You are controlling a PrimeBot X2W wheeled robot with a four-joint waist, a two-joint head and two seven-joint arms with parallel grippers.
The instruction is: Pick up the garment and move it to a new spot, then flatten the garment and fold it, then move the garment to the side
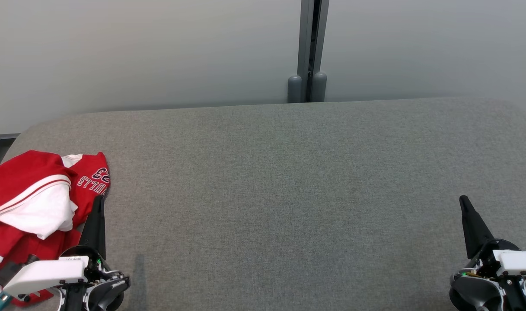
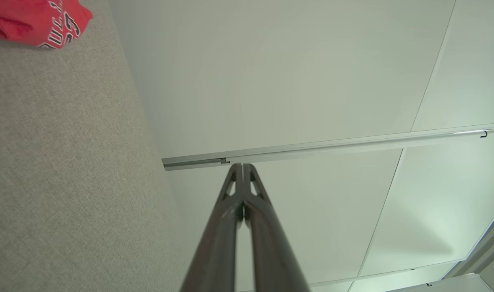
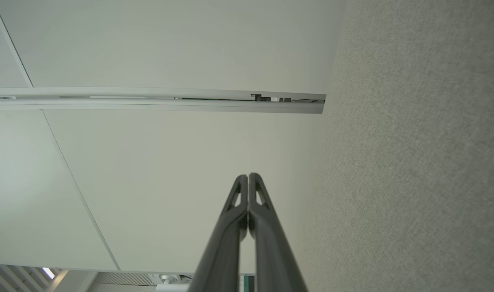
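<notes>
**BEFORE THE GARMENT IS LIFTED**

While it lies crumpled at the counter's left end, the garment (image 1: 33,194), a red and white jersey, has its folds stacked over one another and its lettered panel turned toward the centre. It is judged soft, light and limp, and it will likely sag and trail from any single hold. Recommended hold: a raised fold or hem edge, pinching few layers. The left gripper (image 1: 99,202) stands just beside the garment's right edge, jaws pressed together on nothing; they would need to part first. The grey woven counter (image 1: 288,194) spans the centre. The right gripper (image 1: 464,201) rests well apart from the garment, jaws likewise clenched and empty.
</notes>
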